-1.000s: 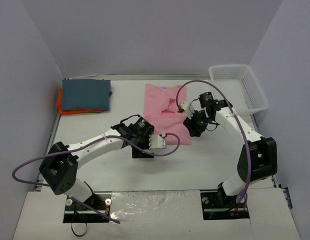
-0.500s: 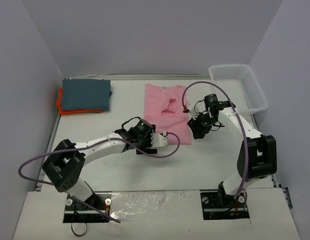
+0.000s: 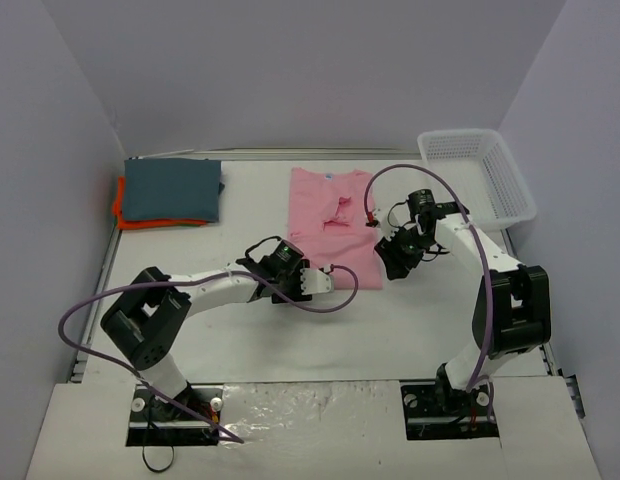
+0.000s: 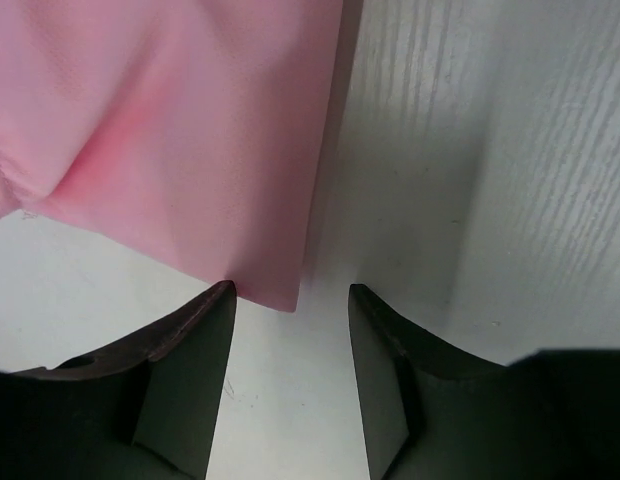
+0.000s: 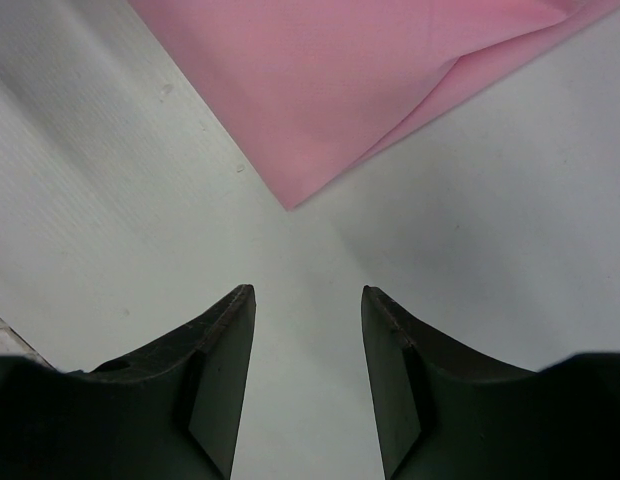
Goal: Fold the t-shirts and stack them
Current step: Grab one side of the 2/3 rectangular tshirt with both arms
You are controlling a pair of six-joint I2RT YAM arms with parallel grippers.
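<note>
Pink cloth is the only unfinished work on the table [image 3: 390, 330]. The pink shirt [image 3: 333, 225] lies flat in the middle, narrowed into a long strip, but it is not yet folded across its length. In the far left corner the blue-grey shirt [image 3: 172, 187] is folded and sits on top of the orange shirt [image 3: 125, 215], of which only an edge shows. From this I judge that two of the three shirts are done and stacked. What is left is to fold the pink one shorter and carry it onto that pile. The white basket [image 3: 510, 190] stands at the far right, well apart from the shirts. Both arms are low at the near edge of the pink shirt. The left gripper [image 4: 290, 295] has its jaws apart at a middle width and holds nothing. The near left corner of the shirt lies just ahead of the gap, at the tip of one finger or almost touching it. The right gripper [image 5: 305, 300] is also parted and empty. The near right corner of the shirt points toward the gap between its fingers, with a little bare table between them. It seems each gripper is lined up on one corner, ready to pinch it.
</note>
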